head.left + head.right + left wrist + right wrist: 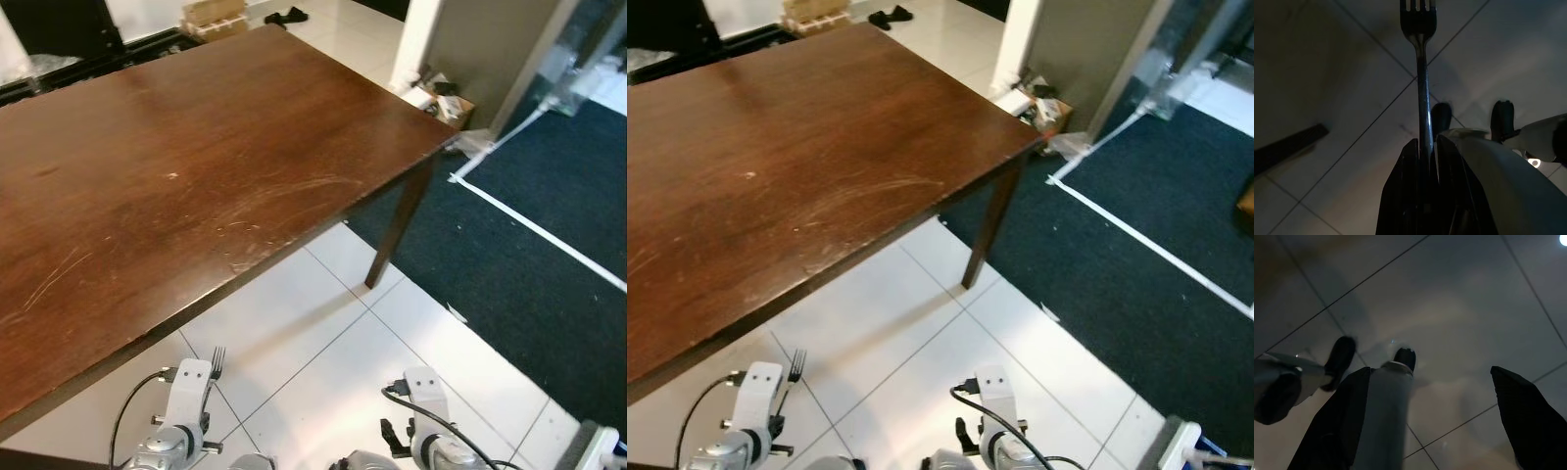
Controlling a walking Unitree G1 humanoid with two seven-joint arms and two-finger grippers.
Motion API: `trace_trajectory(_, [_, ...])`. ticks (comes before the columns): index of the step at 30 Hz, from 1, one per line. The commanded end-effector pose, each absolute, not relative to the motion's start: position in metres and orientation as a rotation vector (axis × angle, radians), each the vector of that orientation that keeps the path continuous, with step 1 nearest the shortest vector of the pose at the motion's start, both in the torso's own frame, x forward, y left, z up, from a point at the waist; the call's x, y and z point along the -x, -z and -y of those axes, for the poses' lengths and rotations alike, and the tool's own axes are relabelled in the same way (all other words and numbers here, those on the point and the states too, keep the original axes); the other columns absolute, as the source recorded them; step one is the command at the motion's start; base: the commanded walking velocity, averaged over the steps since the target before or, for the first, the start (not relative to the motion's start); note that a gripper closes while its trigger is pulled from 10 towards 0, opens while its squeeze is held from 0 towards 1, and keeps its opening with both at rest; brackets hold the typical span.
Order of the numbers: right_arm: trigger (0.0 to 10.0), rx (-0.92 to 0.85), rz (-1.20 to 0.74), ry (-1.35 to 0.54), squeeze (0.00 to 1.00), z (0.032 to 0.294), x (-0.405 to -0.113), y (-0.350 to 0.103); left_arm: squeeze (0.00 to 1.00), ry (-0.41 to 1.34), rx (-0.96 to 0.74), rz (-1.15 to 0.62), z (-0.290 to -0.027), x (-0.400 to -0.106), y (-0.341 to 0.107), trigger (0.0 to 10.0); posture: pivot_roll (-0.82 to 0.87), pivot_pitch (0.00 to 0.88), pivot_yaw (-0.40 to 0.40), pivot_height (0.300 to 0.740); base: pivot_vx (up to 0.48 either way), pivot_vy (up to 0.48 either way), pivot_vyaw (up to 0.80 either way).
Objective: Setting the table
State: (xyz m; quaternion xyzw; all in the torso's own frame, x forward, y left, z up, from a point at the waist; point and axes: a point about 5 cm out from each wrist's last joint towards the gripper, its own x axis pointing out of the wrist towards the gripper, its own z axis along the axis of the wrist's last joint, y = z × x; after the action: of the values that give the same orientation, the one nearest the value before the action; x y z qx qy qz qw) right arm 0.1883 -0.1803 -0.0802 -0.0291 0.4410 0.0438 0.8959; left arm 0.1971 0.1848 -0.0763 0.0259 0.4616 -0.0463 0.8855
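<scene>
Fork pinched in left gripper, tines forward along fingers; right gripper spread.

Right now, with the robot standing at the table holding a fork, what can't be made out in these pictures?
- Fork handle end: buried between the left gripper fingers in the left wrist view.
- Table left side: cut off by the frame edge in the eye views.
- Clutter by the wall: too small to identify.
- Right gripper: open, but the view is dim.

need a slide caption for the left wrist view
Left end effector shut on a metal fork, tines pointing away, held above the tiled floor.
</scene>
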Motion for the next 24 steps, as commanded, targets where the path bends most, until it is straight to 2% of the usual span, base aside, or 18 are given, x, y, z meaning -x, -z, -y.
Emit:
trace_trajectory(1, [10.0, 0.055, -0.936, -0.084, 0.00, 0.1817, -0.1836, 0.0828, 0.00, 0.096, -0.043, -0.977, -0.1827, -0.1928, 0.0789, 10.0, 0.03, 0.077, 0.008, 0.740, 0.000, 0.000, 0.80])
trace_trajectory(24, [10.0, 0.056, -0.933, -0.066, 0.00, 0.1879, -0.1834, 0.0821, 0.00, 0.132, -0.048, -0.997, -0.1756, -0.1907, 0.0808, 10.0, 0.03, 0.091, 0.003, 0.740, 0.000, 0.000, 0.80])
